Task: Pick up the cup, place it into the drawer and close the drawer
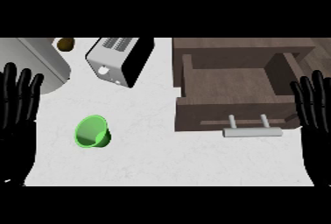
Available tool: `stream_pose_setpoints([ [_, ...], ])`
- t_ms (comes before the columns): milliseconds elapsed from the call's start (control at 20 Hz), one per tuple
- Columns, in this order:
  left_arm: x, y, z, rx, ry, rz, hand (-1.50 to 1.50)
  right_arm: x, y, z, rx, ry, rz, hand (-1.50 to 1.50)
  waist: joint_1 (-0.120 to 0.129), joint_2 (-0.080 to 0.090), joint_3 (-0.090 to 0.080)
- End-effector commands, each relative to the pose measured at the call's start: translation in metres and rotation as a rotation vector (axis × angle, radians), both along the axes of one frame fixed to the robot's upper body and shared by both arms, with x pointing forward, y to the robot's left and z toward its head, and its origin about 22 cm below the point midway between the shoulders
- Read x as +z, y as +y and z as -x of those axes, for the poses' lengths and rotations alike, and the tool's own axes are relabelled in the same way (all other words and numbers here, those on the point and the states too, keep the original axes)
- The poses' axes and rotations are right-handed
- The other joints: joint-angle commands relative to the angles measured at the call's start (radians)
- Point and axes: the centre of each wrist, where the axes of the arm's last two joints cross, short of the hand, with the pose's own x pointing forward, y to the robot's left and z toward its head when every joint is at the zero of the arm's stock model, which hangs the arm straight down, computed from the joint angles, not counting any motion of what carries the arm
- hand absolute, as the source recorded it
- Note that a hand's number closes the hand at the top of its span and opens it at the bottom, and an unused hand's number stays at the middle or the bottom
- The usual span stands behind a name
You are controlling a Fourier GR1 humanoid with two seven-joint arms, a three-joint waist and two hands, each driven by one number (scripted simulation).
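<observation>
1. The green cup [92, 132] is seen standing upright on the white bench [161, 162], in the lower left of the frame.
2. The wooden drawer [236, 103] is shown pulled open at the right, its metal handle [253, 131] facing the lower edge.
3. The left hand [18, 103] is held open at the left edge, fingers straight, nothing grasped.
4. The right hand [315, 109] is likewise held open at the right edge, empty.
5. A toaster [119, 59] is seen at the upper middle.

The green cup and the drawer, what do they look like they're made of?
The cup looks like plastic: uniform bright green, smooth, slightly glossy. The drawer looks like dark wood, matte with faint grain streaks, and its handle like pale brushed metal, though that is less certain.
</observation>
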Motion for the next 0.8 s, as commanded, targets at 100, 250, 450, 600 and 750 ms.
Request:
stream_pose_setpoints([
  [100, -0.006, 0.015, -0.002, -0.256, 0.016, -0.024, -1.50, 0.003, 0.000, 0.003, -0.025, -0.028, -0.024, -1.50, 0.020, 0.040, 0.006],
  [250, -0.008, 0.009, 0.004, -0.504, 0.076, -0.055, -1.50, 0.005, -0.006, -0.009, -0.036, -0.020, 0.006, -1.50, 0.028, 0.042, 0.006],
  [450, -0.044, 0.028, 0.000, -0.522, 0.282, 0.153, -1.50, 0.004, -0.007, -0.007, 0.022, 0.061, 0.122, -1.50, 0.024, 0.043, 0.006],
  [600, -0.045, 0.046, 0.000, -0.517, 0.312, 0.167, -1.50, 0.000, -0.012, -0.025, 0.040, 0.078, 0.104, -1.50, 0.027, 0.042, 0.007],
  [750, -0.045, 0.061, 0.003, -0.531, 0.332, 0.160, -1.50, 0.008, -0.022, -0.016, 0.016, 0.068, 0.108, -1.50, 0.024, 0.041, 0.007],
])
